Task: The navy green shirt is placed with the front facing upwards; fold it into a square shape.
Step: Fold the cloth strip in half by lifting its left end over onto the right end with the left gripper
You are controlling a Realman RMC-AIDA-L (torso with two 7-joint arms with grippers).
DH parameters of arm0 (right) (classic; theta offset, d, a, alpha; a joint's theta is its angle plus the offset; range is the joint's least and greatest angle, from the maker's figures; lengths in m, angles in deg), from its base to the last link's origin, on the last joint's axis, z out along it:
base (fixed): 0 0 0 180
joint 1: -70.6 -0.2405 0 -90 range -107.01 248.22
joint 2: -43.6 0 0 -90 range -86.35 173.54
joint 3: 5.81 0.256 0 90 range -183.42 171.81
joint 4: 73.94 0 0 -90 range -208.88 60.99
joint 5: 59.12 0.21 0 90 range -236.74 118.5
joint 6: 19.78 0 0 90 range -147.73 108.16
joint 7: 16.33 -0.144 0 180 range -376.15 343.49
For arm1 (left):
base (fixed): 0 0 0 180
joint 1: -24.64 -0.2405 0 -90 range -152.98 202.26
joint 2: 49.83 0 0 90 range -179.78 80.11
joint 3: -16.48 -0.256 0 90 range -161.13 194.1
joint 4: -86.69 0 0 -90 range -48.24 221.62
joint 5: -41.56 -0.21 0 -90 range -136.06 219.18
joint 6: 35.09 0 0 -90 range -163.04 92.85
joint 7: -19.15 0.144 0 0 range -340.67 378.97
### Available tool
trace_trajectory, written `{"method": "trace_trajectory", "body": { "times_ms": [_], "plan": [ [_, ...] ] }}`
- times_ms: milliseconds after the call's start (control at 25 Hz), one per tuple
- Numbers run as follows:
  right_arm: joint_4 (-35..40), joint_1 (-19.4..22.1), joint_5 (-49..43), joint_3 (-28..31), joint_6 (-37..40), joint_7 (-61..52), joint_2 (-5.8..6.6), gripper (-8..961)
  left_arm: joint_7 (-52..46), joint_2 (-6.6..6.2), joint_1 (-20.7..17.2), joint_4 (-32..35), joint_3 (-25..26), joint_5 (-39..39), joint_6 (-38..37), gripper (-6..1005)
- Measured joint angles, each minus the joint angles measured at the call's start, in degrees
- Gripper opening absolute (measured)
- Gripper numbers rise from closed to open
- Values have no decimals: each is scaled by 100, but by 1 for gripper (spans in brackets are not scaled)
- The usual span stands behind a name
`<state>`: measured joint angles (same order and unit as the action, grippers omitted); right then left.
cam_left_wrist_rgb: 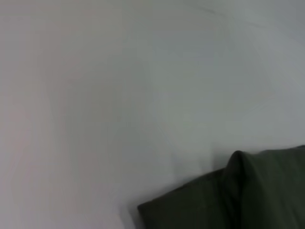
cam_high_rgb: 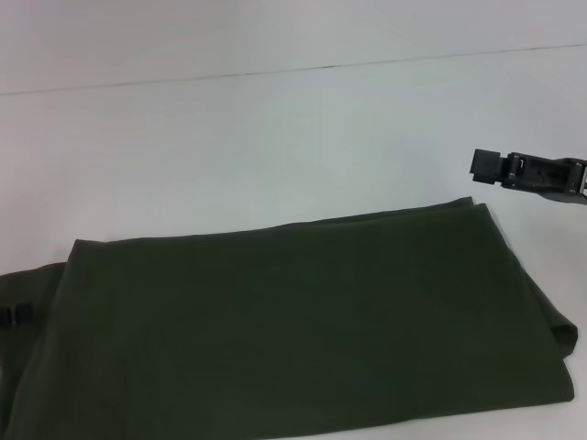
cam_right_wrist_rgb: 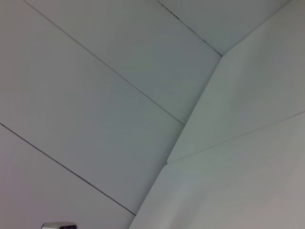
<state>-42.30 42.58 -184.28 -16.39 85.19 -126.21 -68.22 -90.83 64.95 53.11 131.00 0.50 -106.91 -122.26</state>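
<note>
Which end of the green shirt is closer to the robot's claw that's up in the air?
The right end of the navy green shirt, with the rolled fold edge. The right gripper hovers high up on that side; the left end lies far across the table.

Right gripper (cam_high_rgb: 483, 167) raised at right edge (pointing leftward), left gripper (cam_high_rgb: 14, 314) low at left edge

The table (cam_high_rgb: 275, 137) lies bare across the whole upper half of the head view. The folded shirt (cam_high_rgb: 293, 330) fills the lower half, edge to edge. The right gripper (cam_high_rgb: 486, 167) juts in at the right edge, just above the shirt's upper right corner.
</note>
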Motion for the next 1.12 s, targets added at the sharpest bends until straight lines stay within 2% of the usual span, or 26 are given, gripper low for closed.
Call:
{"method": "trace_trajectory", "body": {
  "times_ms": [200,1120],
  "plan": [
    [0,-1,2,7,4,-16,14,936,-10,10,18,-2,-149,0,0,853],
    [0,26,83,13,-4,-40,28,935,-63,8,27,-9,-185,-114,114,849]
  ]
}}
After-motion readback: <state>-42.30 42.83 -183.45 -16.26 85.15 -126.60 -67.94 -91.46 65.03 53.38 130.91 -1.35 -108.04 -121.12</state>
